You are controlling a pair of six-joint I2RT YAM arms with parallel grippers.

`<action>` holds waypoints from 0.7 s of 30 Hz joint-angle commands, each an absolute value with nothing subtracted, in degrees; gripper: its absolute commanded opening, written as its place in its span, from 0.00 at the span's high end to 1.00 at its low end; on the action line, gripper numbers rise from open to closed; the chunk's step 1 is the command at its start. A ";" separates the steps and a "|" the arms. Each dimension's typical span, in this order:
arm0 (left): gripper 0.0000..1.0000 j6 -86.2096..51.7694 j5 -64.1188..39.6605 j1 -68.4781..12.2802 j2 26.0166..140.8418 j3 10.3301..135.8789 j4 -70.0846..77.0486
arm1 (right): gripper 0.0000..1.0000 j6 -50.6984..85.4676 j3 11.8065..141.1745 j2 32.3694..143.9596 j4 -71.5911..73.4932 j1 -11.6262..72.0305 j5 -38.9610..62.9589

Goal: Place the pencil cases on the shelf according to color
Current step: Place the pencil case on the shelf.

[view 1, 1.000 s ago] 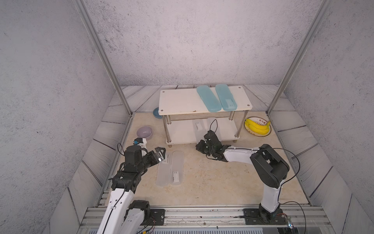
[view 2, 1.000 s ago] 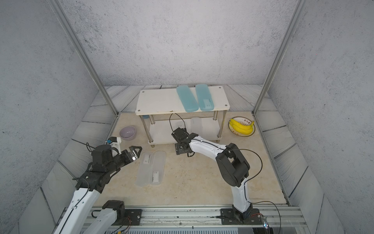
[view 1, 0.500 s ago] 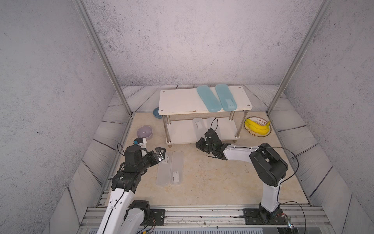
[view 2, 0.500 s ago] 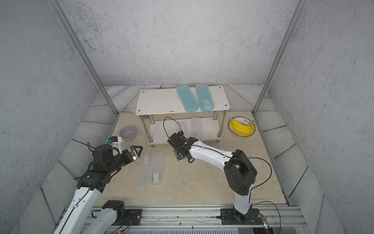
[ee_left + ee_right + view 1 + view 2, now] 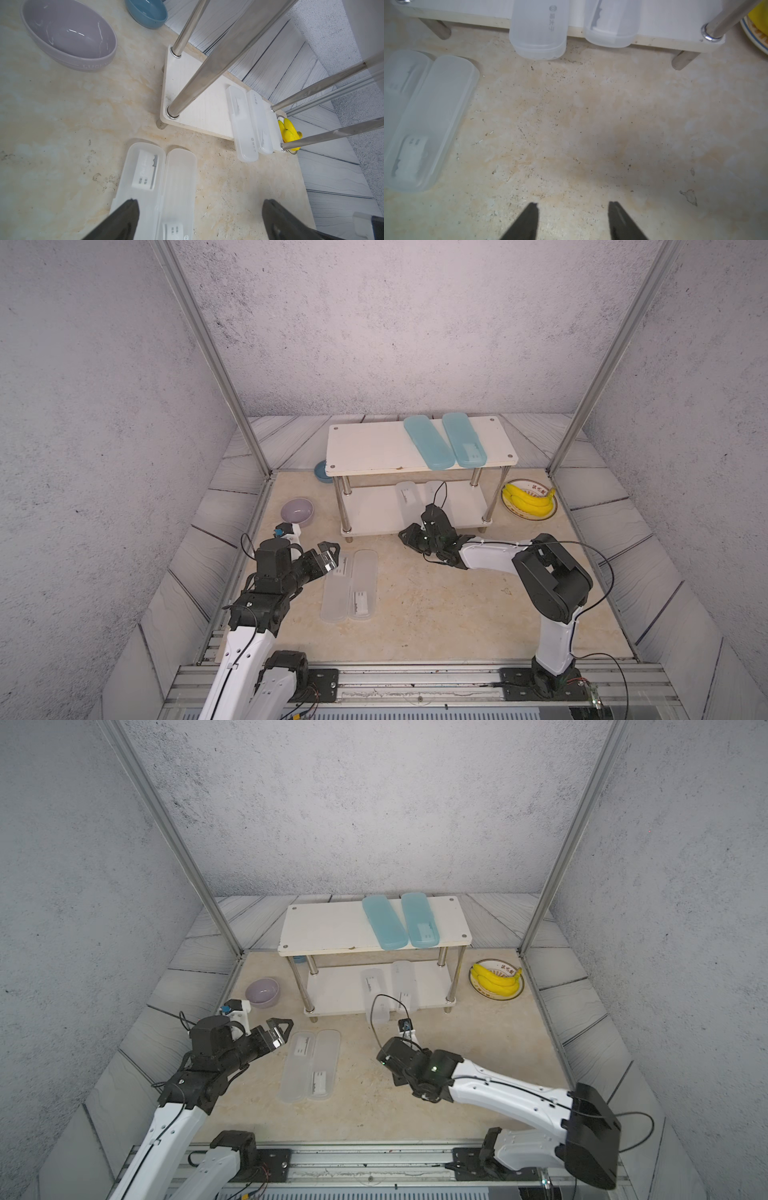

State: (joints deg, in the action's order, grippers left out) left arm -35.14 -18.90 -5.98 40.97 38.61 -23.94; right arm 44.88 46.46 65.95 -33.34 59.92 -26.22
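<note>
Teal-blue translucent plastic catches the eye first. Two long round-ended teal pencil cases (image 5: 428,441) (image 5: 464,439) lie side by side on the top board of the two-tier white shelf with chrome legs (image 5: 365,448), towards its right end; both top views show them there (image 5: 384,921) (image 5: 419,919).

On the lower board lie two frosted white cases (image 5: 376,990) (image 5: 405,982), also side by side. Their near ends poke past the board's front edge, the left one further (image 5: 538,31) than its neighbour (image 5: 611,22).

Two more frosted white cases (image 5: 337,589) (image 5: 365,583) lie touching along their length on the beige marbled surface (image 5: 436,614), in front of the shelf's left end.

The left pincer (image 5: 332,558) hangs just beside the left case of that pair. Its fingers (image 5: 124,218) are spread wide and grip nothing.

The right pincer (image 5: 572,204) sits over bare surface in front of the shelf. Its dark fingers are parted and empty.

A lilac ceramic bowl (image 5: 296,511) and a smaller blue bowl (image 5: 322,470) stand left of the shelf. A plate of yellow bananas (image 5: 530,499) stands to its right.
</note>
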 commanded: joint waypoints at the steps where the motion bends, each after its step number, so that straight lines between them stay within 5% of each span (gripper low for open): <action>1: 0.01 -34.95 -19.07 -5.82 40.43 38.14 -23.99 | 0.69 49.39 41.77 62.26 -22.86 57.57 -24.71; 3: 0.01 -34.77 -19.15 -5.82 40.34 38.23 -24.26 | 0.87 49.16 41.22 62.49 -20.23 55.13 -21.73; 7: 0.01 -34.62 -18.92 -5.81 40.17 38.48 -24.68 | 1.00 48.43 43.41 69.89 -13.25 50.95 -12.57; 21: 0.01 -33.52 -17.75 -5.80 38.38 38.68 -27.77 | 1.00 56.07 53.70 95.50 2.90 47.52 -0.83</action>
State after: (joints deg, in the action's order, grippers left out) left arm -34.65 -18.22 -5.96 38.70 38.61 -26.81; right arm 53.78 51.66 93.78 -1.17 48.51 -2.92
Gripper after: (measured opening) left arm 0.986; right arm 0.047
